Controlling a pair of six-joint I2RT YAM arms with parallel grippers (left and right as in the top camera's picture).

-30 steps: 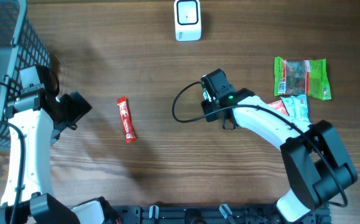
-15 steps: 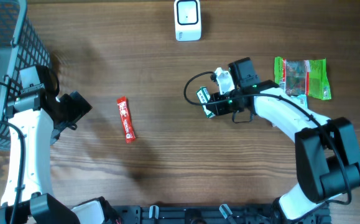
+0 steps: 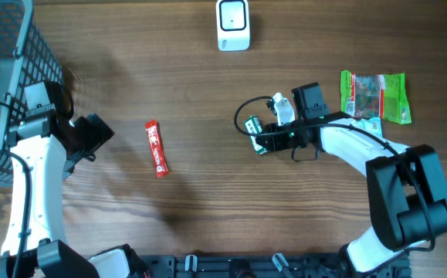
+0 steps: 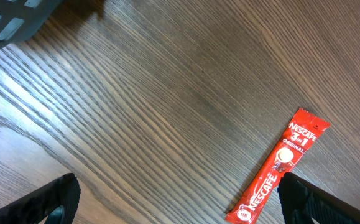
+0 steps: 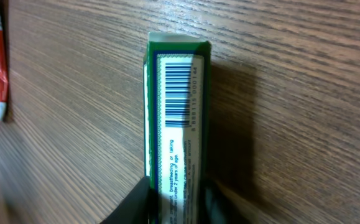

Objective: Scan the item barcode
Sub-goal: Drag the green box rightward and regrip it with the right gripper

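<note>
Well, our right tool (image 5: 175,194) sits around the green box (image 5: 178,124), barcode (image 5: 181,92) showing; we cannot tell if it squeezes. Our left tool (image 4: 180,202) is wide.

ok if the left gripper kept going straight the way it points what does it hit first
Probably bare table; the left gripper is open and the Nescafe sachet lies off toward one finger, though depth is unclear.
</note>
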